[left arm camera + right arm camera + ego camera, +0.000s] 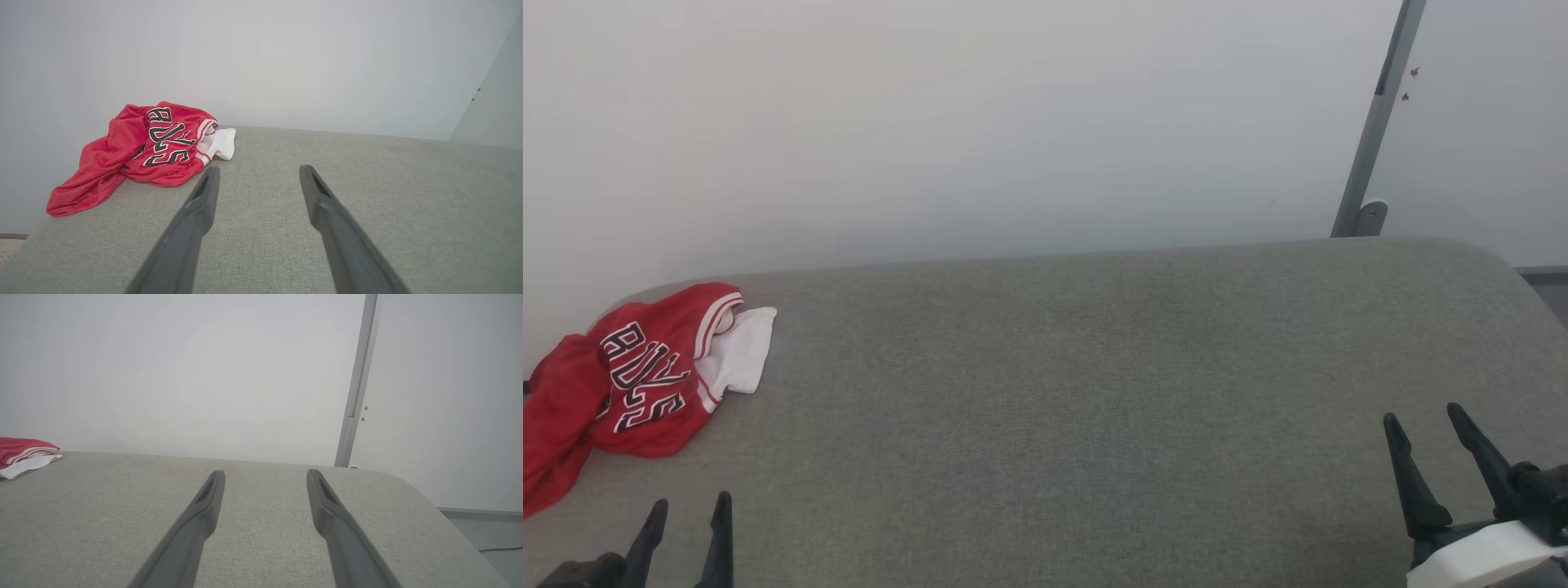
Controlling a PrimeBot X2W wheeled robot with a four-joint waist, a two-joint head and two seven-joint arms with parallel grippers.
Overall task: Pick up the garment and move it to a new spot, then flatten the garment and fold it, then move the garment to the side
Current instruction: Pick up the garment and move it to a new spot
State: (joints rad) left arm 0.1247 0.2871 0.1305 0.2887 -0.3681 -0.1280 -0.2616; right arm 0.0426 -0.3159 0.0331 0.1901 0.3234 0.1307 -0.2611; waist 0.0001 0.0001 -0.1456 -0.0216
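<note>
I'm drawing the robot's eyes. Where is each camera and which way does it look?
Head view: on the head, looking down over the grey cushion; left gripper and right gripper show at the bottom corners.
Left wrist view: on that wrist, looking along its open fingers toward the shirt.
Right wrist view: on that wrist, looking along its open fingers at the wall.
All three share the shirt.
</note>
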